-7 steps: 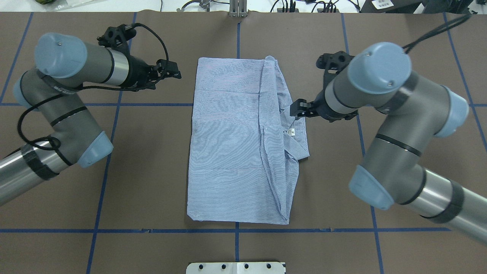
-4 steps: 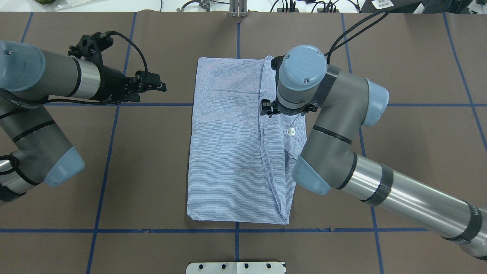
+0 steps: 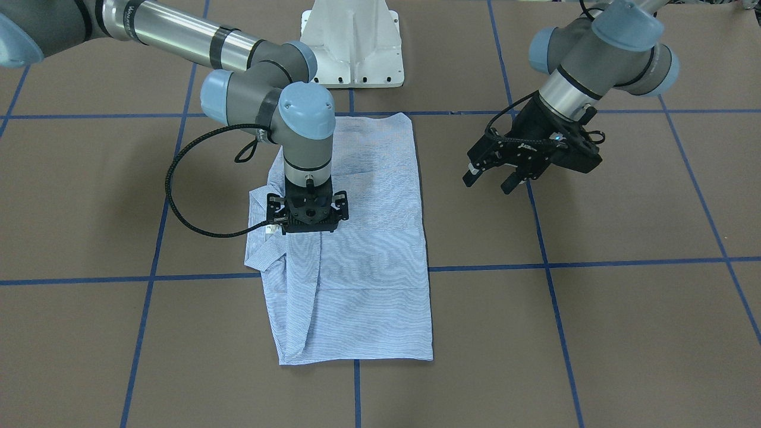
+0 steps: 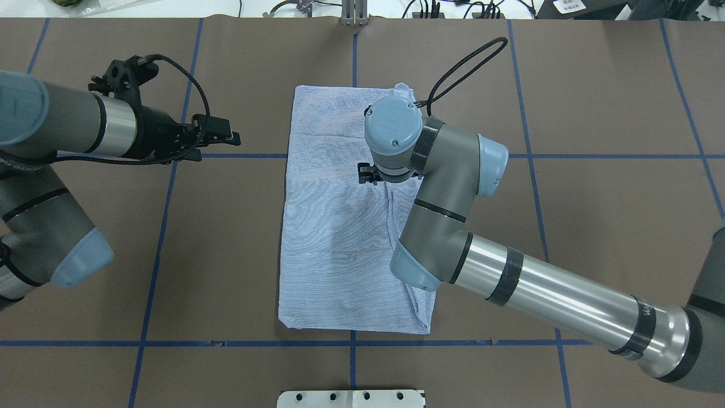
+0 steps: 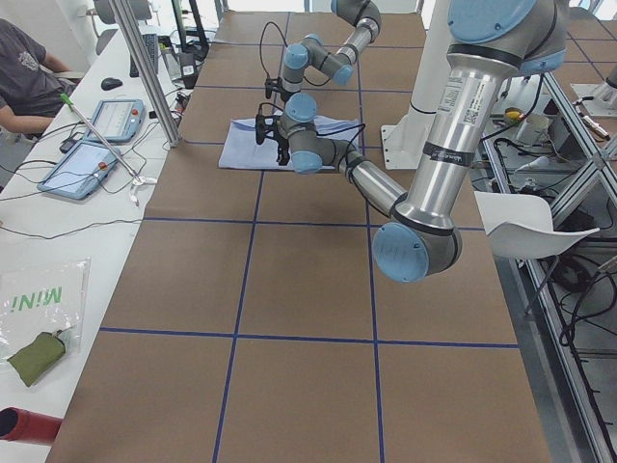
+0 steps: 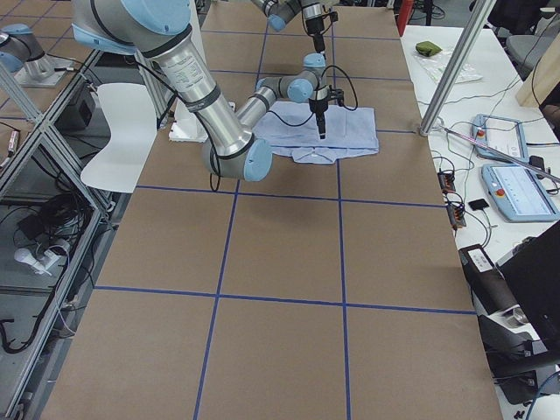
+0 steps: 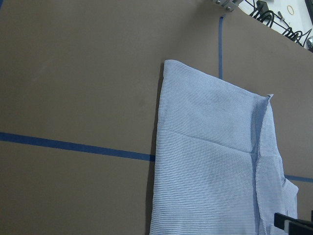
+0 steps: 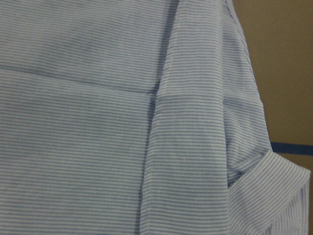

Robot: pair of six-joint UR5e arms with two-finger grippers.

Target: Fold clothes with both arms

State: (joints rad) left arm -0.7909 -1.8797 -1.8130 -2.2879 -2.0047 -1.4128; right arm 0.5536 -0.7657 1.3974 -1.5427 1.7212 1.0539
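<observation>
Directly beneath the right gripper lies the shirt, folded into a long rectangle flat on the brown table. That gripper points straight down, low over the folded-in edge of the cloth. Its jaws look spread and released, with no cloth gripped. Just beside them, on the side away from the other arm, the collar sticks out past the fold, and the white label sits right next to the jaws. The left gripper hovers off the shirt, apart from its plain long edge and tilted down toward the table, jaws parted and empty. A blue tape line runs below those jaws.
</observation>
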